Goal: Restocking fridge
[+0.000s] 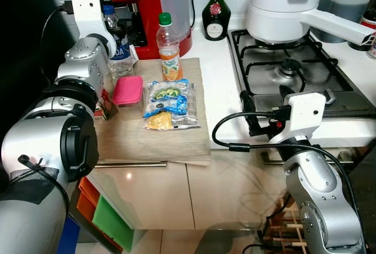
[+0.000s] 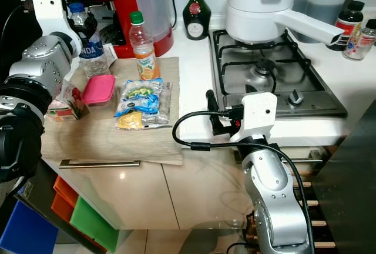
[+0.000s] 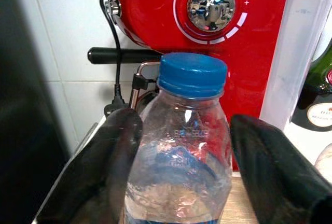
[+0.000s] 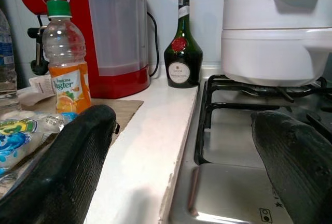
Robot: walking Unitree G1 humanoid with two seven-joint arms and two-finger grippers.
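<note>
White kitchen surface (image 1: pixel 220 98): the clear plastic water bottle with blue cap (image 3: pixel 184 151) stands at ten o'clock; left gripper (image 3: pixel 181 177) jaws spread around it. Smooth, squashy, fairly heavy — take mid-body. Right gripper (image 4: pixel 181 167) gapes empty.

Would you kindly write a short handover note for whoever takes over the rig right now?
Left gripper: open, fingers either side of the blue-capped water bottle by the red coffee machine; whether they touch it is unclear.
Right gripper: open and empty, at the counter edge beside the hob.
On the wooden board: orange juice bottle, pink box, snack packets, small carton.
Done: nothing appears moved.
Left: grasp the water bottle, then carry every item to the fridge.
</note>
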